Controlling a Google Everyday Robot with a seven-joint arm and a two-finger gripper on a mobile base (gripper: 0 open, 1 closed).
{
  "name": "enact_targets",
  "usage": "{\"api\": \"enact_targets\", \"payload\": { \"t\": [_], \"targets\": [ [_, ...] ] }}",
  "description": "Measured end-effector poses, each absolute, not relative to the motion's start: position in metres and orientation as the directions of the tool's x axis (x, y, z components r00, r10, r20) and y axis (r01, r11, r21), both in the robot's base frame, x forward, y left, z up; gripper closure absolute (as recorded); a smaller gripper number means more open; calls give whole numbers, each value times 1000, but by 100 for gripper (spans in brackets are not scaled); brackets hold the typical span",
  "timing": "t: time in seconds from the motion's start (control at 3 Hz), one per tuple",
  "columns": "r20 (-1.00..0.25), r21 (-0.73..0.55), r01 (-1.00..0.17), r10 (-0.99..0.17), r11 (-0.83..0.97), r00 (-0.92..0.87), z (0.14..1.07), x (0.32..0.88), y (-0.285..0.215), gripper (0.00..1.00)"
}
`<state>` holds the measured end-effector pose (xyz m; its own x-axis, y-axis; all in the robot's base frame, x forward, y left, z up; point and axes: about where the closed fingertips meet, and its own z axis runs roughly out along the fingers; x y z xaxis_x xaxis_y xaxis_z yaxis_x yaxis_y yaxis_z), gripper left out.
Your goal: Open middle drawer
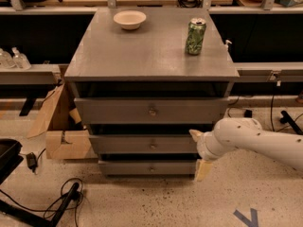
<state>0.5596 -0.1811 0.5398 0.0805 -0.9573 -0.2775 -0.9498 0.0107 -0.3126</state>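
Observation:
The grey cabinet point(151, 56) has three drawers. The middle drawer point(128, 144) has a flat grey front with a small round metal knob point(152, 146), and it sits between the top drawer point(113, 110) and the bottom drawer point(128, 167). My white arm point(265, 141) reaches in from the right. My gripper point(199, 152) is at the right end of the middle drawer's front, well to the right of the knob. Its two cream fingers point(203, 170) are spread apart, one above the other, and hold nothing.
A white bowl point(129, 19) and a green can point(195, 36) stand on the cabinet top. A cardboard box point(64, 138) sits left of the cabinet. Cables point(61, 200) lie on the floor at front left. Benches run along the back.

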Motion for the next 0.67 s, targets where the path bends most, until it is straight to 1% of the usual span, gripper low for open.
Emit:
{"api": "enact_targets", "payload": {
  "t": [0.33,0.67],
  "targets": [
    [-317,-312,-950,-939,-32,135,506,597,-155,0],
    [-289,-325,-942,-940,-81,180,484,626,-137,0]
  ]
}}
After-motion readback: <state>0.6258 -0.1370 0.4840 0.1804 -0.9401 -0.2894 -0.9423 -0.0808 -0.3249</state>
